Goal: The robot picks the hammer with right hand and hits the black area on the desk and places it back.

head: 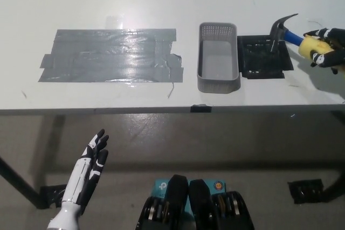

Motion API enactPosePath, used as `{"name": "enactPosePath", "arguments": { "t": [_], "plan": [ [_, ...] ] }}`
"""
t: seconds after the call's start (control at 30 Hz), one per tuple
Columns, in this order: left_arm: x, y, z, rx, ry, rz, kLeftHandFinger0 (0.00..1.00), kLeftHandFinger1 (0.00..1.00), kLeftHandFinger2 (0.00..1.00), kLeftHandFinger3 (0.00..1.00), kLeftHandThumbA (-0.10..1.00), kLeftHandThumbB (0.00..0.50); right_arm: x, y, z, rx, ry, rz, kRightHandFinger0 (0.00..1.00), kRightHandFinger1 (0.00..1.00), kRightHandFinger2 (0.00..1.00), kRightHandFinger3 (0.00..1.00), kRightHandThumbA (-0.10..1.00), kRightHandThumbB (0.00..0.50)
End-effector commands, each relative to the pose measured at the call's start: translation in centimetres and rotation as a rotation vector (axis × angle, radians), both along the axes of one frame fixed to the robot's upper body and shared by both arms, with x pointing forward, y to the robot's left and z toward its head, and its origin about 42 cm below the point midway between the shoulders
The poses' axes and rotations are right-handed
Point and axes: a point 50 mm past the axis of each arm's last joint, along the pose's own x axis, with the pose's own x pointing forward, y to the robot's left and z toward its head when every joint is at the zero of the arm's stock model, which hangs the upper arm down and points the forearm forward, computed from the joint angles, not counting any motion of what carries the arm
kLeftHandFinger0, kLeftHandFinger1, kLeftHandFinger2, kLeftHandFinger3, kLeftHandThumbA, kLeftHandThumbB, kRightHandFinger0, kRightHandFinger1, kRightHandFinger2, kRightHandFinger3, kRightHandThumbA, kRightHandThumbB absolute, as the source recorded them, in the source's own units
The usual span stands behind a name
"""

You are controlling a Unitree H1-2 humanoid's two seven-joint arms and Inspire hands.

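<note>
— What's nearest?
— The left robot hand [89, 168], below the tabletop [161, 4] edge, fingers spread, empty.
— And farther?
— The right robot hand [326, 49] grips the hammer [294, 35] by its yellow handle; beside it, the head meets the black area [263, 56], with the grey basket [218, 57] just beyond.

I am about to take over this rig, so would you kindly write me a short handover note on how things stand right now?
Right hand: shut on the yellow-and-blue-handled hammer with dark metal head, at the table's right edge.
Left hand: open, resting below the white table, lower left.
Hammer head is down over the upper right part of the black square patch, which lies right of the grey plastic basket; contact cannot be confirmed.
Done: hammer picked, strike under way.
Left: finish the hit if needed, then place the hammer back and release.
</note>
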Motion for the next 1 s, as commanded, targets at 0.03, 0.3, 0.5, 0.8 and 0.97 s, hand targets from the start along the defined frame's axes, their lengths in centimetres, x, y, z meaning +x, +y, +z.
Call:
{"name": "enactPosePath", "arguments": {
  "t": [0.03, 0.3, 0.5, 0.8, 0.97],
  "plan": [
    [0.4, 0.2, 1.2, 0.006, -0.060, 0.009, 1.00, 1.00, 1.00, 1.00, 0.96, 0.000, -0.4, 0.4, 12.4, 0.095, -0.286, 0.042, 0.09, 0.54, 0.87, 1.00, -0.10, 0.095],
    [0.4, 0.2, 1.4, 0.013, -0.067, 0.003, 1.00, 1.00, 1.00, 1.00, 0.97, 0.000, -1.3, 0.0, 19.4, 0.085, -0.449, 0.072, 0.20, 0.65, 0.93, 0.98, -0.10, 0.149],
    [0.4, 0.2, 1.5, 0.015, -0.065, 0.004, 1.00, 1.00, 1.00, 1.00, 0.97, 0.000, -1.3, 0.1, 17.7, 0.120, -0.406, 0.068, 0.20, 0.63, 0.91, 0.96, -0.10, 0.180],
    [0.4, 0.2, 1.4, 0.014, -0.070, 0.006, 1.00, 1.00, 1.00, 1.00, 0.99, 0.000, -0.3, 2.1, 9.3, 0.002, -0.263, 0.091, 0.11, 0.60, 0.92, 1.00, -0.10, 0.122],
    [0.5, 0.2, 1.5, 0.020, -0.071, 0.007, 1.00, 1.00, 1.00, 1.00, 0.99, 0.000, 0.6, 2.6, 3.6, -0.021, -0.178, 0.134, 0.06, 0.57, 0.89, 1.00, -0.10, 0.125]
  ]
}}
